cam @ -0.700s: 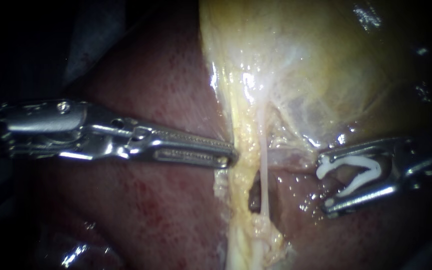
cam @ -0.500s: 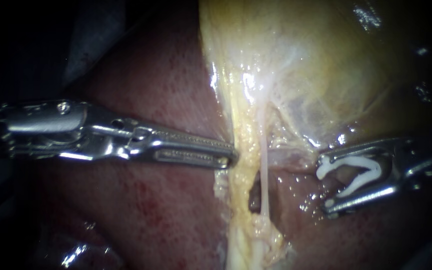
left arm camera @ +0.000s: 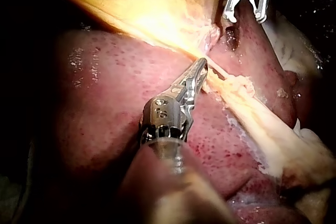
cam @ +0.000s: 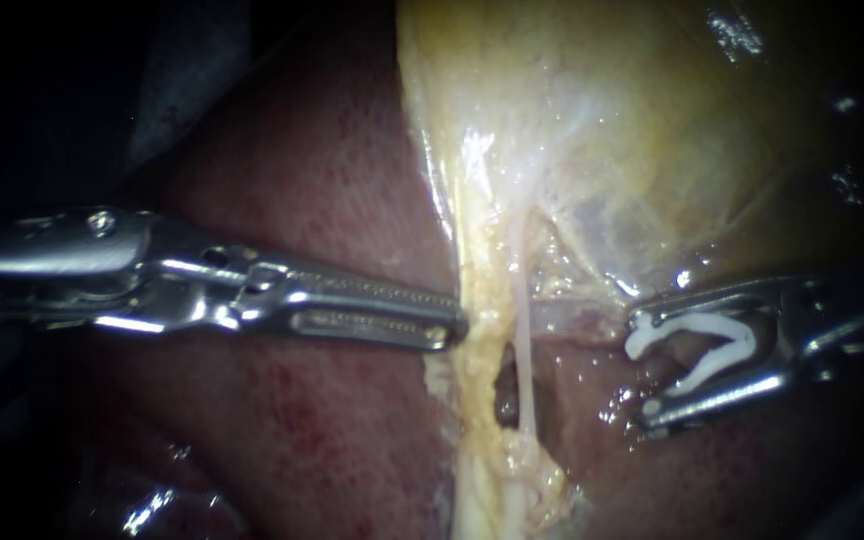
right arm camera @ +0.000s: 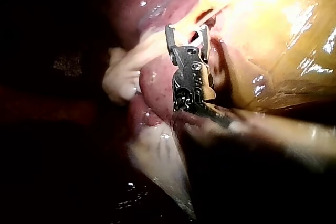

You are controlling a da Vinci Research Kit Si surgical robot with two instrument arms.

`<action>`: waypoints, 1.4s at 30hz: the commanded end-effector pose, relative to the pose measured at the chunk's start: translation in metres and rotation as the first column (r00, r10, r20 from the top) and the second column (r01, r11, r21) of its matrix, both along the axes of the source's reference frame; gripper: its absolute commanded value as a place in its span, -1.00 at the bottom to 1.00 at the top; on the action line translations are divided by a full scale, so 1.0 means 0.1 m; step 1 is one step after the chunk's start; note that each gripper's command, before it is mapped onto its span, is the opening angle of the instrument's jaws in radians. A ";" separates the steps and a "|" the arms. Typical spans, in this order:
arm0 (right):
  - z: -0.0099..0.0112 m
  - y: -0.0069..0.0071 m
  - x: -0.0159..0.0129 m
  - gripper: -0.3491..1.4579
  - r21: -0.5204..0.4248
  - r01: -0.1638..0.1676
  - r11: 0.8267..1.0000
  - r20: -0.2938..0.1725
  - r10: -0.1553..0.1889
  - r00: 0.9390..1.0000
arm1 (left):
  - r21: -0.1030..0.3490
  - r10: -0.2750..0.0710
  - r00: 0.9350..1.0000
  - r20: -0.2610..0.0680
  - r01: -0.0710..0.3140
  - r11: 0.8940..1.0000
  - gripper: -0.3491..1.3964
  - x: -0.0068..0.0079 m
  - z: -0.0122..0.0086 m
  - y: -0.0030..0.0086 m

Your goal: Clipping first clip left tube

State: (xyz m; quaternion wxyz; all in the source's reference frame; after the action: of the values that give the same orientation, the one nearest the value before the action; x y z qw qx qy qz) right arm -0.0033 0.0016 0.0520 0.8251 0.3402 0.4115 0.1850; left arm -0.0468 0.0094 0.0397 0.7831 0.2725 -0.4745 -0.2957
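Here we are at the two strands under the gallbladder (cam: 602, 120), liver (cam: 332, 200) dark red on either side. My left instrument (cam: 447, 328) comes in flat across the liver, jaws closed together, and as far as I can judge they're pinching the fatty edge of the left tube (cam: 477, 380), the thicker yellow strand. Just beside it runs the thin pale tube (cam: 522, 340), with a dark little window between the two.

Over on the other side, my right instrument (cam: 644, 365) sits with its jaws spread wide and the white clip (cam: 707, 322) seated between them, touching both, the clip open as well. It is near the thin pale tube but around nothing.

So the score: clip loaded and facing the strands, no clip on either tube. By my reading, reaching across to the left tube, straddling it and squeezing all remain.

Brands, labels, writing: the letters IS on my left instrument
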 end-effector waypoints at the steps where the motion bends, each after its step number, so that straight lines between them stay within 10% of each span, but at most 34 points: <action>1: 0.000 0.000 0.001 -0.08 0.000 0.000 1.000 0.001 0.000 1.000 | 0.001 -0.001 1.000 0.005 0.001 1.000 -1.00 0.003 -0.005 0.001; 14: 0.002 -0.009 0.020 -0.05 -0.007 -0.011 1.000 0.007 0.011 1.000 | 0.004 -0.014 1.000 0.004 0.014 1.000 -1.00 0.017 -0.014 0.004; 42: 0.075 -0.071 0.090 -0.01 -0.015 0.032 0.999 -0.008 -0.032 0.999 | 0.004 -0.015 1.000 0.003 0.015 1.000 -1.00 0.015 -0.017 0.002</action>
State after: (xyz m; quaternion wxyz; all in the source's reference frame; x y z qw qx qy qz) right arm 0.0058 -0.0055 0.0598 0.8289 0.3416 0.4105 0.1662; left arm -0.0453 0.0095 0.0381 0.7795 0.2712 -0.4771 -0.3021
